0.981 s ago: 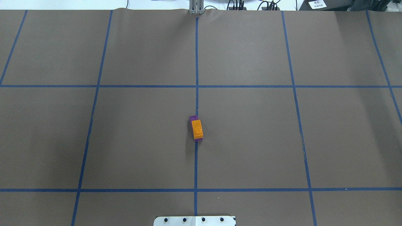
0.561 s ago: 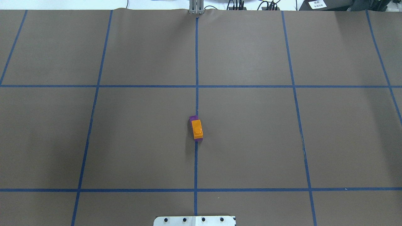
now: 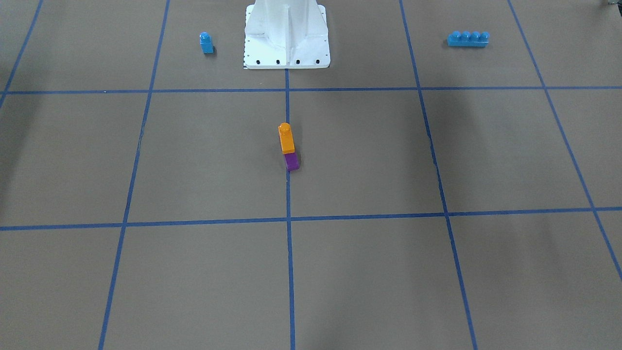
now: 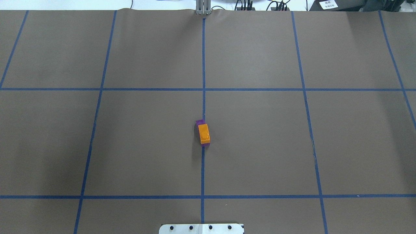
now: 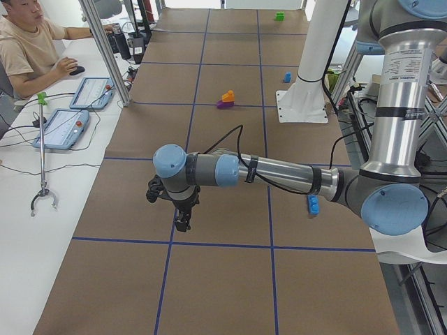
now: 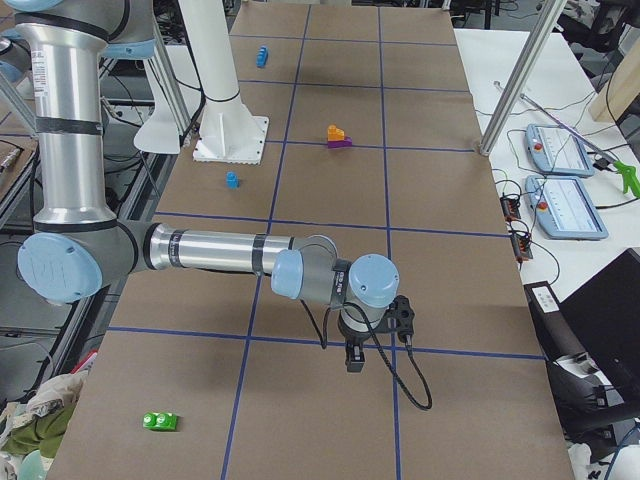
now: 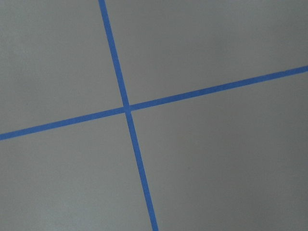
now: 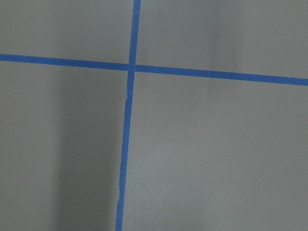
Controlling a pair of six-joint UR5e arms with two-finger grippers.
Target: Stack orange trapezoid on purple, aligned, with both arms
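The orange trapezoid (image 4: 204,133) sits on top of the purple brick (image 4: 199,122) at the table's middle, on the centre tape line, with purple showing at both ends. In the front view the orange trapezoid (image 3: 285,138) stands with its stud up above the purple brick (image 3: 291,162). My left gripper (image 5: 180,222) hangs over the table far from the stack. My right gripper (image 6: 353,360) hangs far on the other side. Both grippers show only in the side views, so I cannot tell whether they are open or shut. Both wrist views show only bare table and tape crossings.
A small blue single-stud brick (image 3: 206,43) and a long blue four-stud brick (image 3: 468,39) lie either side of the white pedestal (image 3: 286,34). A green brick (image 6: 160,421) lies near the right end. An operator (image 5: 28,42) sits beside the table.
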